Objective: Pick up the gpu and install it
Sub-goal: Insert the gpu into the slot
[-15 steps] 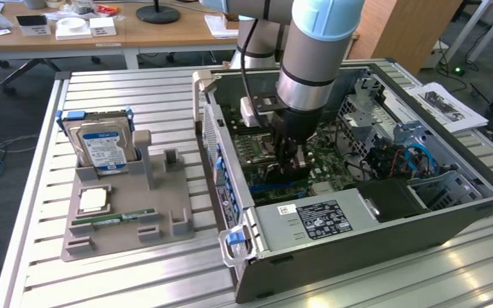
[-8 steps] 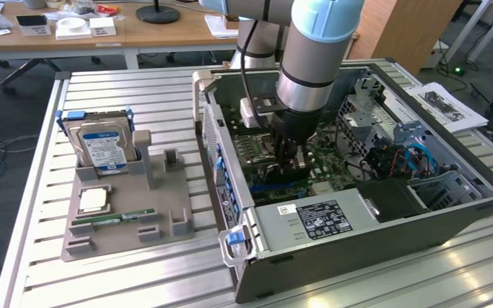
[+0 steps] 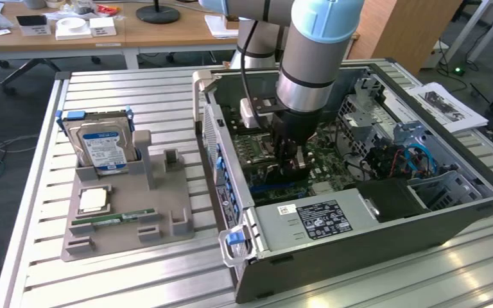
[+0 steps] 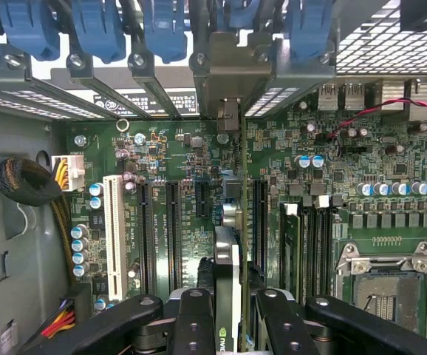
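Note:
The gpu [image 4: 227,259] shows edge-on in the wrist view as a thin dark card with a silvery bracket end [image 4: 228,81] up against the case's rear slot openings. My gripper [image 4: 228,314] is shut on it, one black finger [image 4: 193,322] on each side of the card. The card stands upright over the motherboard [image 4: 191,163], in line with the long black expansion slots [image 4: 259,222]. Whether its edge is seated in a slot I cannot tell. In the exterior view my gripper [image 3: 291,168] reaches straight down into the open computer case [image 3: 229,192], just above the board.
Blue slot clips [image 4: 95,29] line the case's rear wall. A CPU socket [image 4: 380,285] and a white slot [image 4: 114,229] flank the card. At the exterior view's left, a grey holder [image 3: 156,221] carries a hard drive [image 3: 101,147], a CPU [image 3: 94,200] and a RAM stick [image 3: 113,219]. The power supply [image 3: 320,221] fills the case's near corner.

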You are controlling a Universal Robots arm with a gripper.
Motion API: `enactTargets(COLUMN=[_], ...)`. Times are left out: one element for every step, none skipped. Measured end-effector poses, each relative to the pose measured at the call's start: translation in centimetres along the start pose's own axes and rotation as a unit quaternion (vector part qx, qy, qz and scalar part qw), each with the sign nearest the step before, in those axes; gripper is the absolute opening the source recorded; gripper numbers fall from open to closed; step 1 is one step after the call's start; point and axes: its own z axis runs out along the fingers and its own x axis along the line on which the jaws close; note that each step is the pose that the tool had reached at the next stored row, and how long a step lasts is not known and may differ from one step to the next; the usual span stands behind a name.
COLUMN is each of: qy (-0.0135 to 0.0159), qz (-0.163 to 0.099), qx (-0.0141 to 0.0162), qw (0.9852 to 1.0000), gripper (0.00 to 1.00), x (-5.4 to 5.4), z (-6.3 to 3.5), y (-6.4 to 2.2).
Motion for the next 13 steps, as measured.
enactTargets(qy=[0.0,0.0001,0.0001,0.0001,0.0001,0.0001,0.0001,0.0001,0.0001,0.0,0.0,0.0,0.0], qz=[0.0,0.0,0.0,0.0,0.0,0.0,0.0,0.0,0.0,0.0,0.0,0.0,-0.001], qx=[0.0,0.0,0.0,0.0,0.0001,0.0002,0.0003,0.0003,0.0003,0.0004,0.0003,0.0003,0.0004], qw=[1.0,1.0,1.0,1.0,1.0,1.0,1.0,1.0,1.0,1.0,1.0,1.0,1.0], gripper=[0.27,0.27,0.27,0.27,0.27,0.27,0.27,0.27,0.27,0.27,0.27,0.27,0.27], x=[0.0,0.0,0.0,0.0,0.0,0.0,0.0,0.0,0.0,0.0,0.0,0.0,0.0], z=[0.0,0.0,0.01,0.03,0.05,0.07,0.08,0.08,0.08,0.09,0.09,0.09,0.1], y=[0.0,0.0,0.0,0.0,0.0,0.0,0.01,0.01,0.0,0.0,0.0,0.0,0.0])
